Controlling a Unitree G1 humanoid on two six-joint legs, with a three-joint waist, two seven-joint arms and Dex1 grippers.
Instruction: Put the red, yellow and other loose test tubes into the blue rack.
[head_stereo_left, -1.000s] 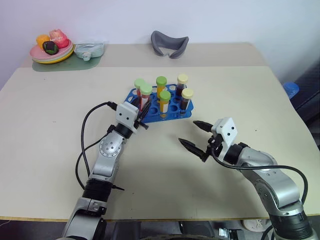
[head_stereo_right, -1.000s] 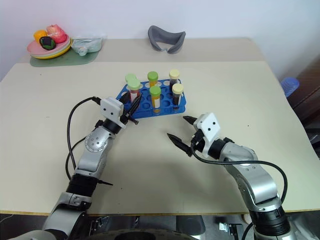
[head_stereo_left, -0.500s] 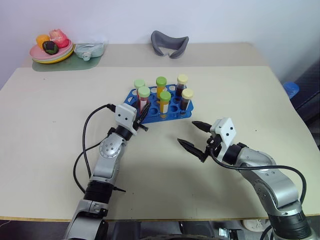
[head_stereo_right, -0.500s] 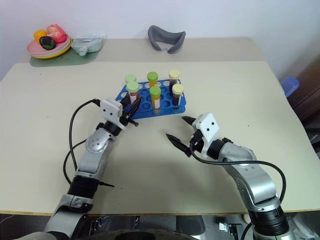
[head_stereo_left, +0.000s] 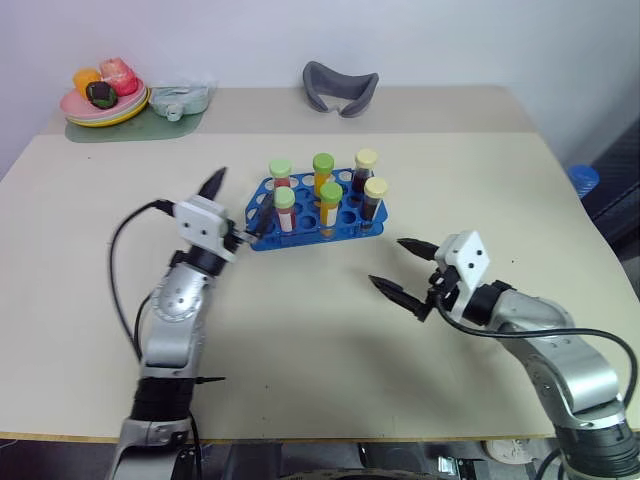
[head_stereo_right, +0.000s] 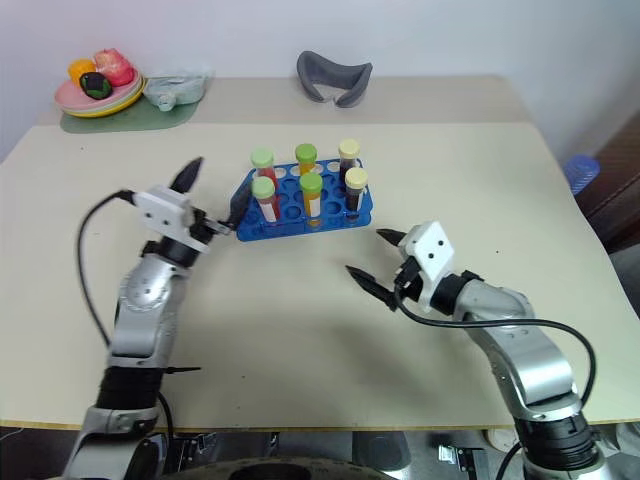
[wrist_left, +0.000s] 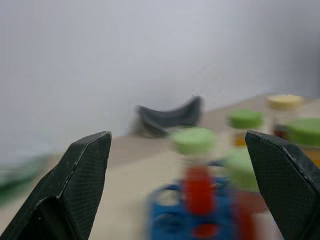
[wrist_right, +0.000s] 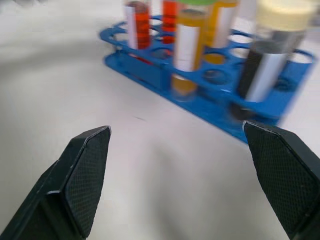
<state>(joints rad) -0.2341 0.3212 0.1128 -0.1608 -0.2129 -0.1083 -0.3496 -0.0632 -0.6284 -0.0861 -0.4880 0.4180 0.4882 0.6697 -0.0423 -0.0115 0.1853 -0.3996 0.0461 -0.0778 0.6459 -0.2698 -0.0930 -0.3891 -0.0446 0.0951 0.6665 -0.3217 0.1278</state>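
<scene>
Six capped tubes stand upright in the blue rack (head_stereo_left: 318, 222) on the beige table (head_stereo_left: 90, 260).
The left gripper (head_stereo_left: 236, 201) hangs just left of the rack, jaws wide apart, holding nothing. The right gripper (head_stereo_left: 403, 270) is nearer and to the right, also wide apart and empty. The red tube (head_stereo_left: 285, 210) stands in the rack's near-left part.

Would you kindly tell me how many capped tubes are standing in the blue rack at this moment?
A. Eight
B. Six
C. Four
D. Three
B. Six capped tubes stand upright in the blue rack: two red ones with pale green caps, two yellow-orange ones with green caps and two dark ones with cream caps.
</scene>
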